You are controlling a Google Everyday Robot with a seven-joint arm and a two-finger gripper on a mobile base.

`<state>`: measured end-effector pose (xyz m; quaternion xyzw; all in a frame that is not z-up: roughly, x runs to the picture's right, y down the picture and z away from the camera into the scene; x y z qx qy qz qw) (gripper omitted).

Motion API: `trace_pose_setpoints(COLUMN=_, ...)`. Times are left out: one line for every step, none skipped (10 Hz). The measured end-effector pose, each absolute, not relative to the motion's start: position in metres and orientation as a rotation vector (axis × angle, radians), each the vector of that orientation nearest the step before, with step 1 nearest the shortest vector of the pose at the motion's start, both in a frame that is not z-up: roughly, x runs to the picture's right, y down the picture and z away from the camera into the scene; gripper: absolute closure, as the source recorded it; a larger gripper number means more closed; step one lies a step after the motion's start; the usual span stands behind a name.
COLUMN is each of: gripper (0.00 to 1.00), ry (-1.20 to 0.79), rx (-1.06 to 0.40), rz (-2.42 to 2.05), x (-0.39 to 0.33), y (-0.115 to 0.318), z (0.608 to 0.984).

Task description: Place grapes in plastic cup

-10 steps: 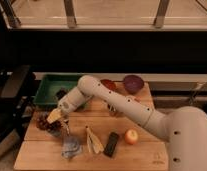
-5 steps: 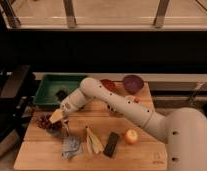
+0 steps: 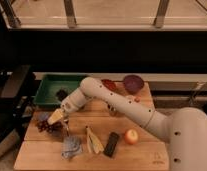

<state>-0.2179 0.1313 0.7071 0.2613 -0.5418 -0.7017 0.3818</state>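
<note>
The grapes [image 3: 44,125], a small dark red-purple bunch, lie at the left edge of the wooden board [image 3: 147,155]. My gripper [image 3: 56,117] hangs just right of and slightly above them, close to or touching the bunch. The arm reaches in from the lower right across the board. A pale-blue translucent thing at the front of the board looks like the plastic cup [image 3: 72,147], lying about a hand's width to the front right of the gripper. Nothing shows inside it.
A green tray [image 3: 47,86] sits behind the board on the left with a dark item in it. A purple bowl [image 3: 132,82] stands at the back right. An apple [image 3: 130,136], a black bar [image 3: 112,144] and a yellow item [image 3: 93,140] lie at the front.
The gripper has stayed almost in place next to the grapes, shifting only slightly. The grapes have moved down a little, and the cup has not visibly moved.
</note>
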Motion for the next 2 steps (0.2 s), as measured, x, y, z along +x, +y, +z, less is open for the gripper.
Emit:
trace_pose_setpoints(gripper=0.20, ry=-1.355, rx=0.671, rz=-1.793, x=-0.208, y=0.126, z=0.703)
trace_pose_setpoints(gripper=0.20, ry=-1.305, rx=0.679, rz=-1.791, x=-0.192, y=0.114, z=0.695)
